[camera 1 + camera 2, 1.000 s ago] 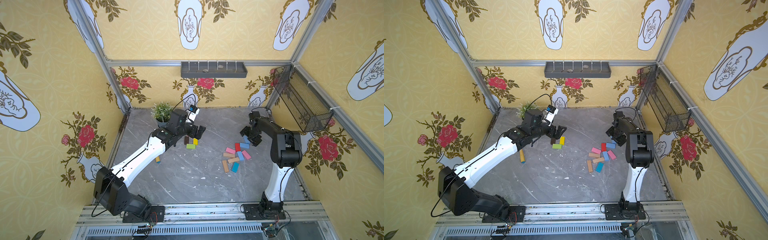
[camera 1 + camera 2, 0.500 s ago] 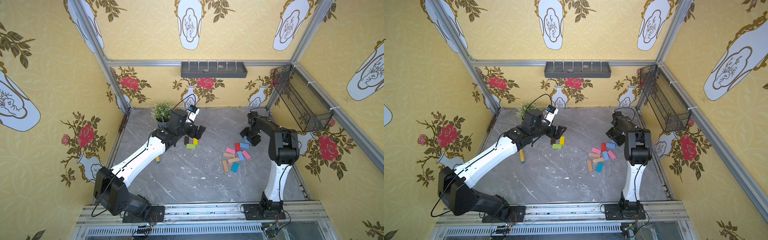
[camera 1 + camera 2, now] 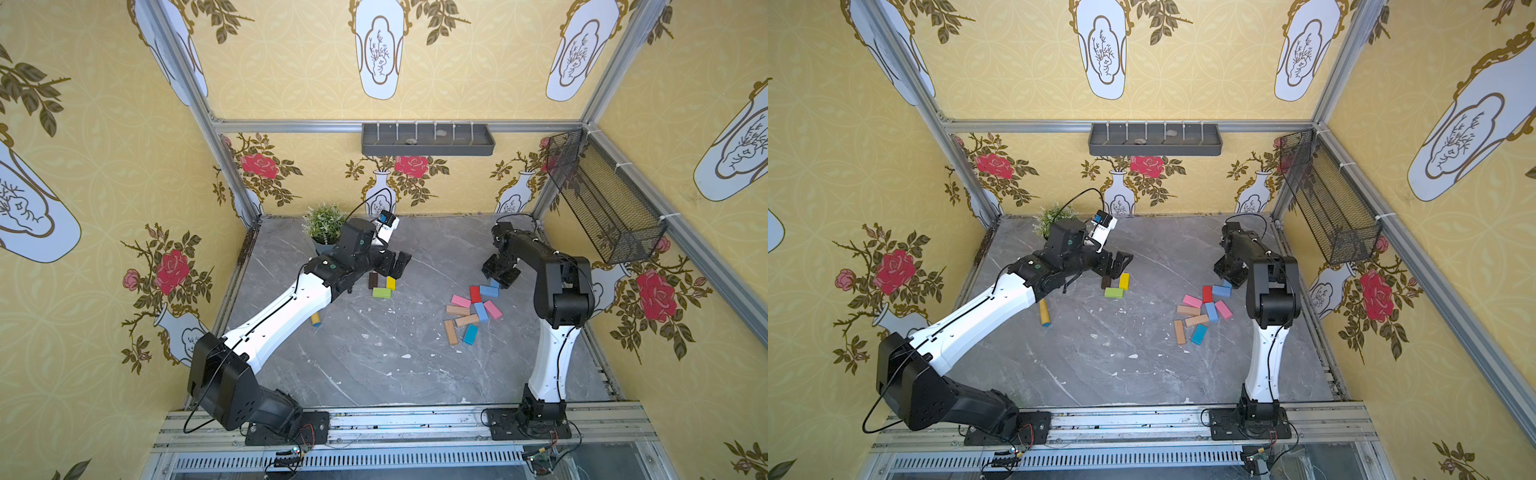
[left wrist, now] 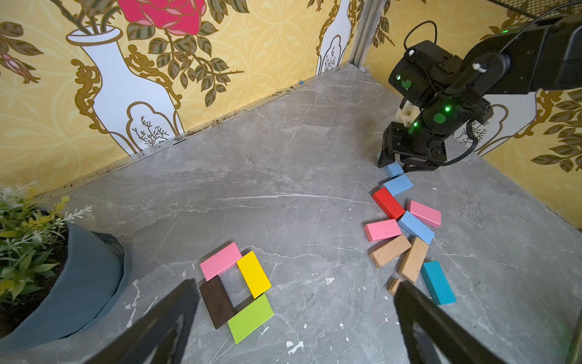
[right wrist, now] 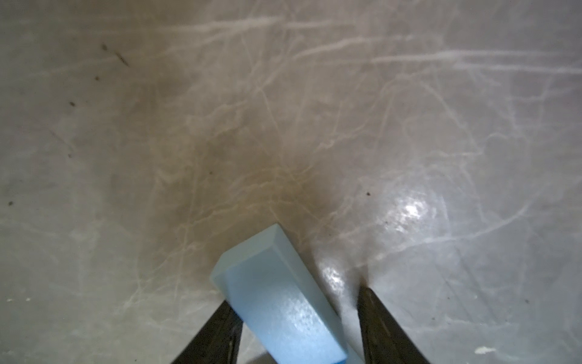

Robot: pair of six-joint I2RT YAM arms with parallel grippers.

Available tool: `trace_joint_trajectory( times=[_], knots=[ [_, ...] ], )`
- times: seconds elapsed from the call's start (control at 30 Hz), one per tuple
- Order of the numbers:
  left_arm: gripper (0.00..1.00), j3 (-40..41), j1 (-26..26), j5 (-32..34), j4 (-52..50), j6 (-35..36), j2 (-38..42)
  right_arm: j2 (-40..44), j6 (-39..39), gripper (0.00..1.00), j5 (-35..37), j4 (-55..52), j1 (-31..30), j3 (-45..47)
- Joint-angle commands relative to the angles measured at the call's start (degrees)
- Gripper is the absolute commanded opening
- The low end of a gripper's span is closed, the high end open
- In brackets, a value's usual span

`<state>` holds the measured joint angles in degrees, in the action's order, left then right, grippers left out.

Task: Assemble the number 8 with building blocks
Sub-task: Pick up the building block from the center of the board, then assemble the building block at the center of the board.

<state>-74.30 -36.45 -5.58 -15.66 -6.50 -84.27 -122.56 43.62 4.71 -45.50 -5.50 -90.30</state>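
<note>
Four building blocks, pink (image 4: 220,260), yellow (image 4: 253,274), green (image 4: 250,318) and dark brown (image 4: 217,302), lie as a closed square. My left gripper (image 4: 296,285) hovers open just above them, holding nothing. A loose pile of blocks (image 3: 471,309) in red, pink, blue, tan and teal lies to the right in both top views. At the pile's far end my right gripper (image 3: 500,276) reaches down over a light blue block (image 5: 277,299). That block sits between the jaws: one finger touches it, and a gap shows at the other finger (image 5: 378,324).
A potted plant (image 3: 324,228) stands behind my left wrist. A yellow cylinder with a blue end (image 3: 1043,312) lies under the left forearm. A black wire basket (image 3: 602,199) hangs on the right wall and a grey shelf (image 3: 428,139) on the back wall.
My right gripper's jaws have narrowed round the light blue block and its arm has shifted slightly. The left arm has not moved.
</note>
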Motion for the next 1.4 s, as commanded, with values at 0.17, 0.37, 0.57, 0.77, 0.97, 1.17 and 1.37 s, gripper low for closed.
trace_joint_trajectory(
  times=[0.17,0.37,0.57,0.77,0.97,1.17,1.37],
  knots=[
    [1.00,0.2,0.0,0.7,0.5,0.0,-0.4,-1.4,-1.6,0.41,0.4,2.3,-0.6,0.3],
    [1.00,0.7,0.0,3.2,0.7,-0.6,0.6,-0.4,-2.9,0.28,1.1,3.3,-1.0,0.7],
    [1.00,2.6,0.1,7.8,1.8,-2.0,3.0,3.3,-5.8,0.19,3.0,4.5,-2.6,1.2],
    [1.00,5.5,2.2,8.9,3.6,-4.2,6.5,7.8,-9.8,0.19,4.7,3.7,-10.8,-0.2],
    [1.00,10.4,6.8,7.5,5.1,-6.9,11.4,9.8,-9.6,0.22,3.3,1.8,-22.8,-1.6],
    [1.00,13.9,10.8,7.2,5.1,-8.3,15.3,7.2,-5.1,0.24,2.3,0.3,-36.2,-3.0],
    [1.00,16.0,14.3,6.2,5.8,-9.8,17.6,0.9,-1.5,0.25,0.6,-0.6,-44.9,-7.7]
  ],
)
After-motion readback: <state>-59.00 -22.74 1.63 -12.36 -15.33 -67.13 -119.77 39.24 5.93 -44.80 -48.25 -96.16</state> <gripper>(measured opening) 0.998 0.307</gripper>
